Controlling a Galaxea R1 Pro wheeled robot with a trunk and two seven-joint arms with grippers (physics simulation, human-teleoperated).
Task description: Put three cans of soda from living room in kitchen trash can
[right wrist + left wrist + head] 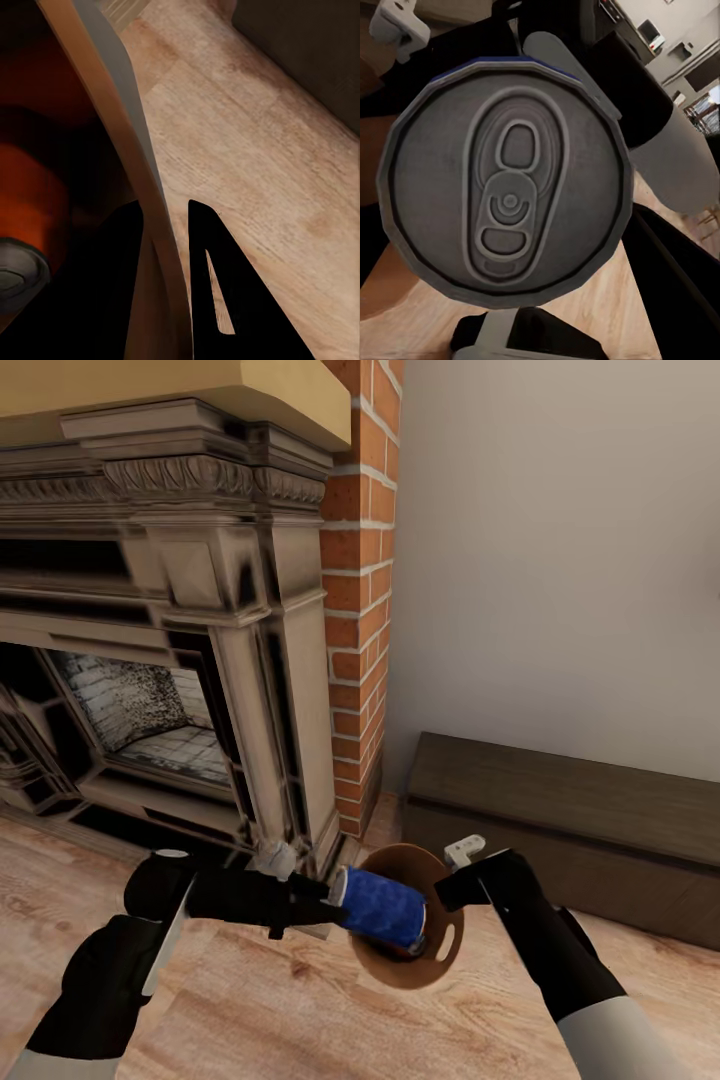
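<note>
Your left end effector (325, 910) grips the blue soda can (385, 908) at the trash can (432, 958), whose rim your right end effector (169, 240) pinches; an orange can (30, 187) lies inside.

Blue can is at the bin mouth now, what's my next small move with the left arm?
Probably ease the left end effector forward, then release. The blue can lies sideways, partly inside the bin, which the right end effector pinches by its rim; an orange can is already inside.
</note>
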